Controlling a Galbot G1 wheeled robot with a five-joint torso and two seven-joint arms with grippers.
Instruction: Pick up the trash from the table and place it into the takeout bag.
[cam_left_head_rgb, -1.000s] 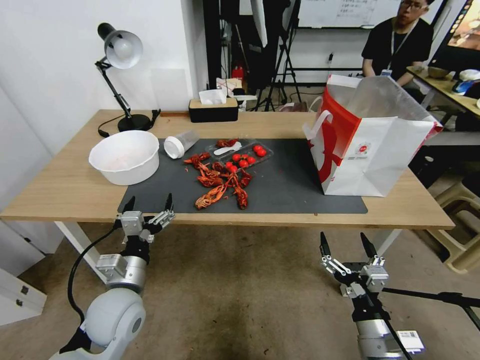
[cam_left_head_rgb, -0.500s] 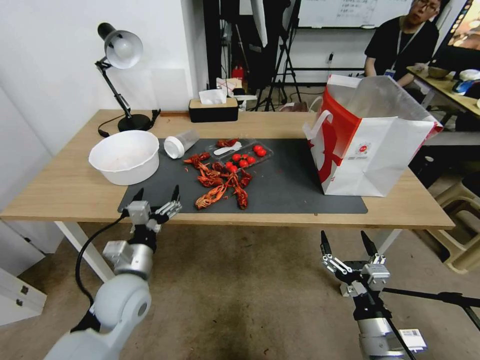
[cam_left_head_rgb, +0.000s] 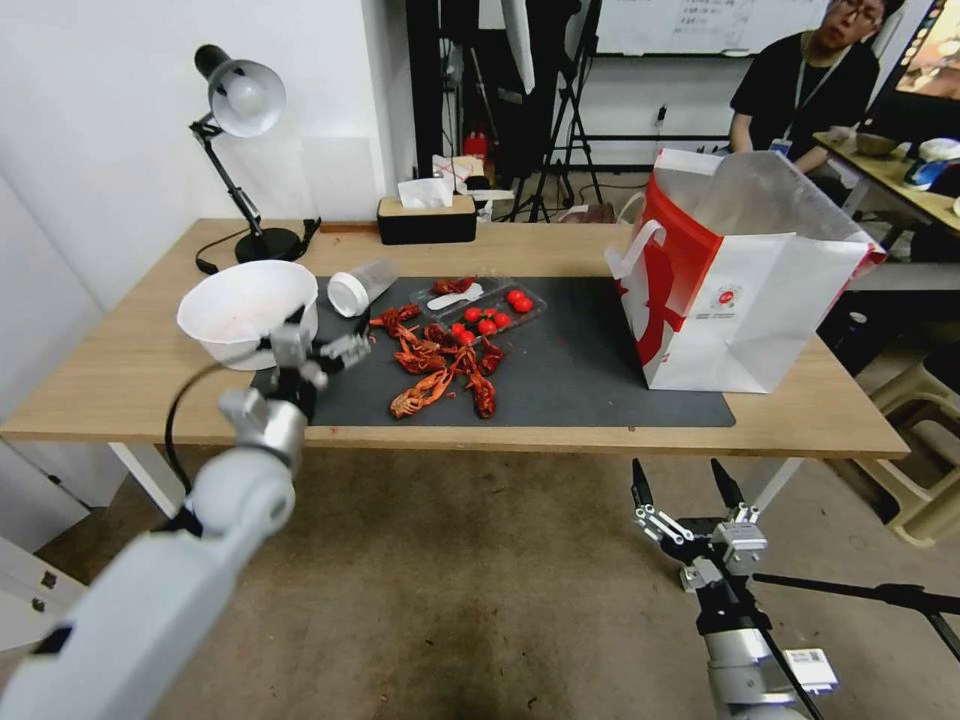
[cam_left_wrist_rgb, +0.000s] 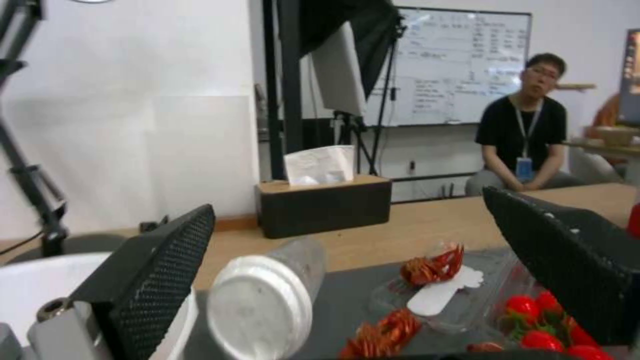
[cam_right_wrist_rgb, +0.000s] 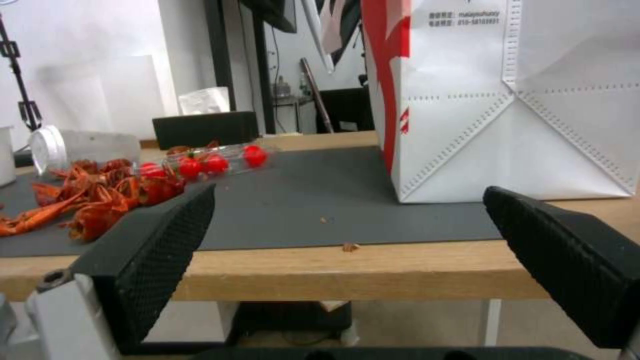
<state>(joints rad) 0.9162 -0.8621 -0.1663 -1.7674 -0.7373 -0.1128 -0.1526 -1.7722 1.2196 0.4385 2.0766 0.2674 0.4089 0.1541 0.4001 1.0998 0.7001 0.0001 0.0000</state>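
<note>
We are hovering our left gripper, jaws spread, near the tipped clear plastic cup lying far-left on the table's mat: light, slippery, crushable, so grip mid-body; right gripper idling spread below.

Red crayfish shells, dark grey mat, white-and-red takeout bag

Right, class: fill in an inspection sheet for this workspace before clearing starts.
Surface: wooden table with dark mat.
Job's things: crayfish shells, tomato tray and lidded cup lying on mat; takeout bag upright, open, at mat's right end.
Clutter: white bowl, desk lamp, tissue box.
Pincers: left pincer open above mat beside bowl; right pincer open, below table's front edge.
Cables: lamp cord on table; black cable at left arm.
Surroundings: tripods behind table.
</note>
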